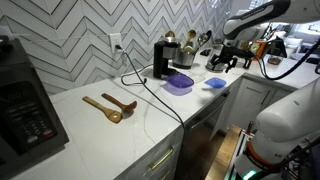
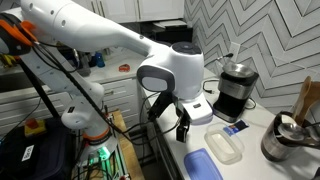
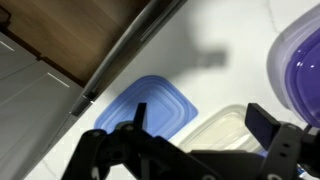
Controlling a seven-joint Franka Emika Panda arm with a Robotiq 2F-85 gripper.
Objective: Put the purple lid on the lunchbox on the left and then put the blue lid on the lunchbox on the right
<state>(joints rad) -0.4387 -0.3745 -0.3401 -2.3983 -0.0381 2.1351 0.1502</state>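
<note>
The tool [image 3: 198, 118] is hovering, spread wide and empty, above the blue lid [image 3: 150, 102] lying on the table [image 3: 230, 40] beside a lunchbox [image 3: 228, 128].

arm [image 2: 100, 35]: white glossy rounded shells are seen | just above gripper [image 2: 172, 122]: grey joint ring is seen | gripper: black throughout

— what sort of place is it?
— a kitchen. a white countertop [image 1: 150, 125] runs under a herringbone tile backsplash [image 1: 85, 30] with a wall outlet [image 1: 115, 42].
— what else shows it?
— a coffee maker [image 1: 162, 58], wooden spoons [image 1: 110, 106] lying on the counter, a microwave [image 1: 25, 105] at its end, and handled drawers [image 1: 152, 165] below.
</note>
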